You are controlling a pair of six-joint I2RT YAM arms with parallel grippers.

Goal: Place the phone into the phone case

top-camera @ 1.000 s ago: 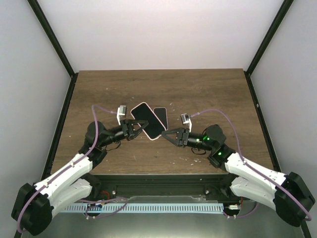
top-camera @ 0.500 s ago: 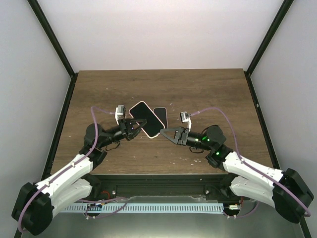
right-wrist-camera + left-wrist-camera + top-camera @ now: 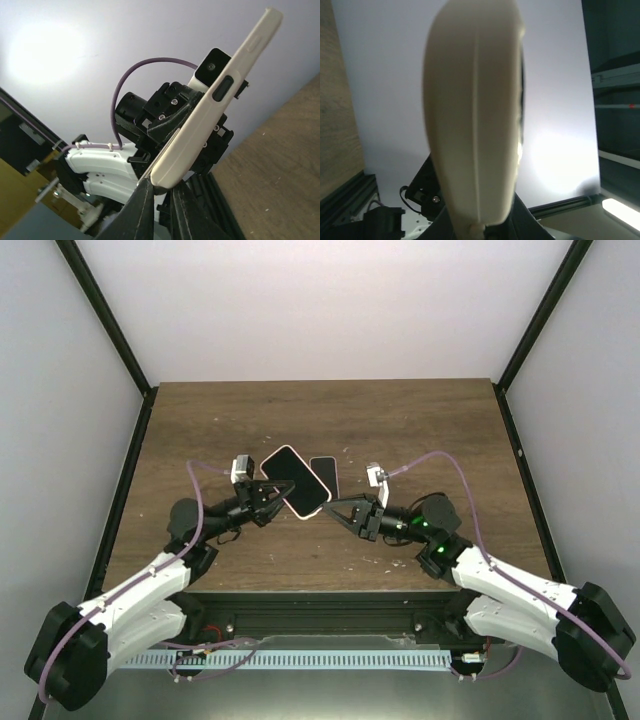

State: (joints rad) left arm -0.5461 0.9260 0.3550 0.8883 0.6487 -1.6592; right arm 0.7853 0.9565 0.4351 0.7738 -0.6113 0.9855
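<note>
The cream phone case (image 3: 290, 478), black on its upper face, is held tilted above the table between both grippers. My left gripper (image 3: 279, 490) is shut on its left edge. My right gripper (image 3: 332, 508) is shut on its near right corner. In the left wrist view the case's cream edge (image 3: 475, 125) fills the centre, pinched at the bottom by the left gripper (image 3: 481, 229). In the right wrist view the case (image 3: 215, 110) stands edge-on in the right gripper (image 3: 162, 187), with the left gripper (image 3: 175, 115) behind it. The black phone (image 3: 324, 474) lies flat on the table just right of the case.
The brown wooden table (image 3: 420, 430) is boxed in by white walls with black frame posts (image 3: 105, 320) at the back corners. Purple cables (image 3: 440, 465) loop from both wrists over the table.
Both grippers and the case between them have risen slightly. The black phone has not moved.
</note>
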